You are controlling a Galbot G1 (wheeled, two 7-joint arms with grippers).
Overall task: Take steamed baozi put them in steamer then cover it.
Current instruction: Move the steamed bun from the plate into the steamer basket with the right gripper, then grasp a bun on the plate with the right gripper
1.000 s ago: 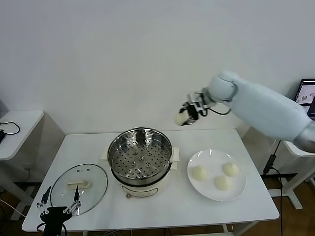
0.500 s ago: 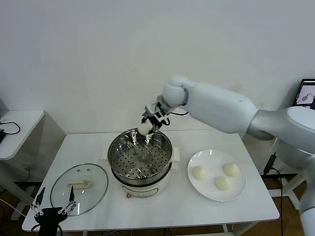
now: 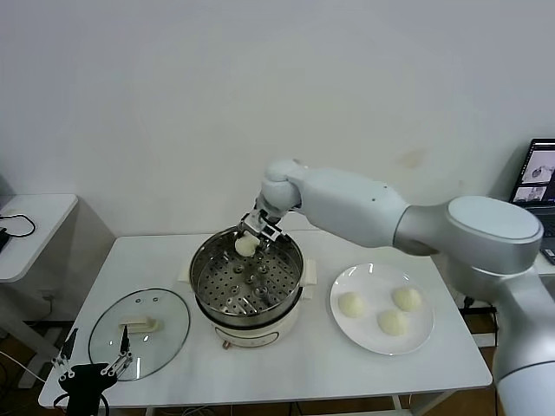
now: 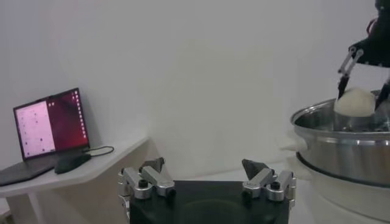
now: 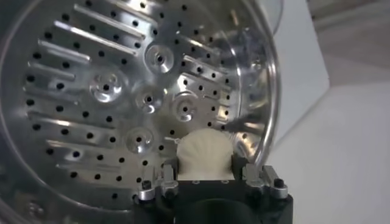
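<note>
Steel steamer [image 3: 247,282] sits mid-table on its cream base, perforated tray bare. Right gripper [image 3: 251,236] is over the pot's far rim, jaws clamped on one baozi [image 3: 246,246], held just above the tray near the back wall; right wrist view shows the bun [image 5: 204,156] pinched between the fingers with the holed tray [image 5: 109,91] beneath it, not touching. Three more baozi [image 3: 392,321] lie on the white plate [image 3: 421,333] on the steamer's right. Glass cover [image 3: 139,333] lies flat on the table [image 3: 286,364] to the steamer's left, handle up. Left gripper [image 3: 93,367] is parked raised over the table's near-left corner beside the cover, fingers spread apart, holding nothing.
</note>
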